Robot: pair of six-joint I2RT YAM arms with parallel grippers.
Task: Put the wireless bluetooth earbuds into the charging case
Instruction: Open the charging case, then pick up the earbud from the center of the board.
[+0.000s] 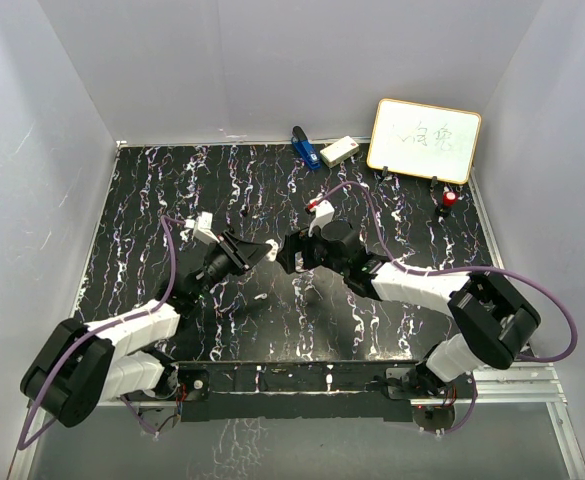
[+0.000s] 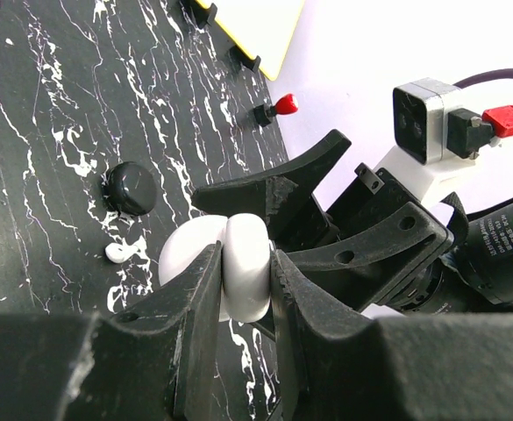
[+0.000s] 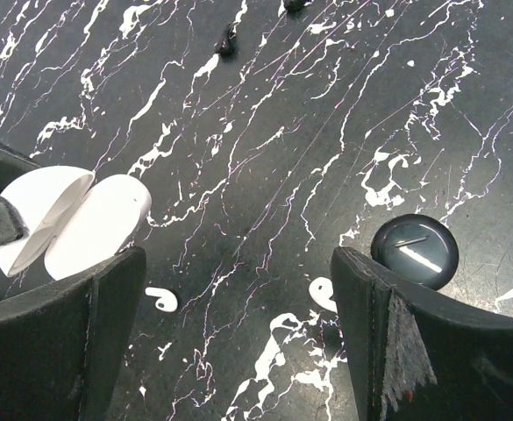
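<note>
The white charging case (image 2: pixel 241 263) is open like a clamshell, and my left gripper (image 2: pixel 243 256) is shut on one of its halves, holding it well above the black marbled table (image 1: pixel 152 200). The right wrist view shows the case (image 3: pixel 72 219) at the left, beside my right gripper (image 3: pixel 238 263), which stands open over the table. Two tiny white earbuds lie on the table between its fingers, one (image 3: pixel 161 300) by the left finger and one (image 3: pixel 324 294) by the right finger. One earbud (image 2: pixel 120 253) also shows left of the case. Both grippers meet mid-table (image 1: pixel 277 252).
A black round disc (image 3: pixel 414 250) lies just beyond my right finger, close to the earbud there. At the back edge stand a small whiteboard (image 1: pixel 424 140), a blue object (image 1: pixel 302 148), a white box (image 1: pixel 339 151) and a red-topped piece (image 1: pixel 449 200). White walls enclose the table.
</note>
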